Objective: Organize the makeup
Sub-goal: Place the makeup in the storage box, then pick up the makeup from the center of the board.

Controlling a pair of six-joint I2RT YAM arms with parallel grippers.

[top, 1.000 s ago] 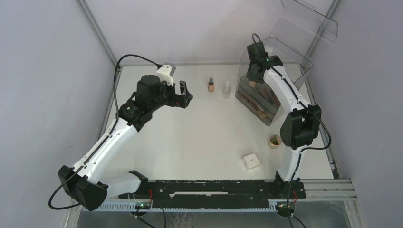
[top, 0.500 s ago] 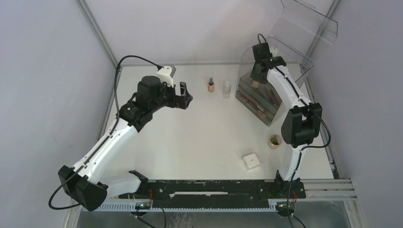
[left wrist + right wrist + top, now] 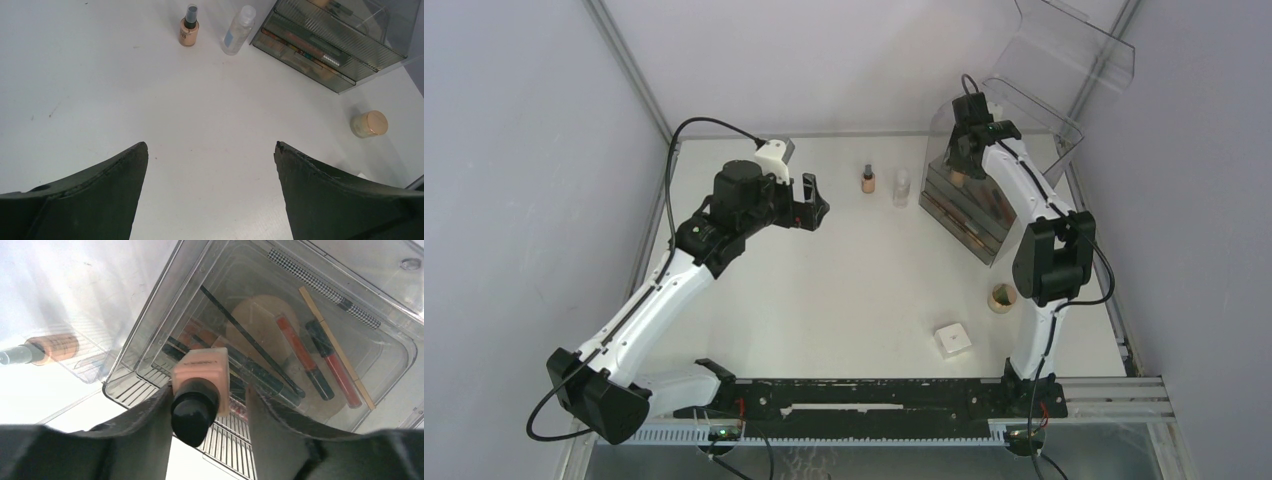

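right gripper point(image 3: 207, 388) hangs over the top tray of the clear drawer organizer point(image 3: 320, 50). its jaws stand half apart around a tan, dark-capped foundation bottle point(image 3: 201, 371). a gap shows on one side; i cannot tell if it grips. left gripper point(image 3: 210, 145), jaws wide and empty, hovers well left of the organizer.

A tan, dark-capped bottle point(image 3: 200, 385) is pointing cap-up over the organizer point(image 3: 137, 330), where red lip glosses point(image 3: 300, 357), a brush point(image 3: 240, 328) and a puff point(image 3: 260, 315) are lying.
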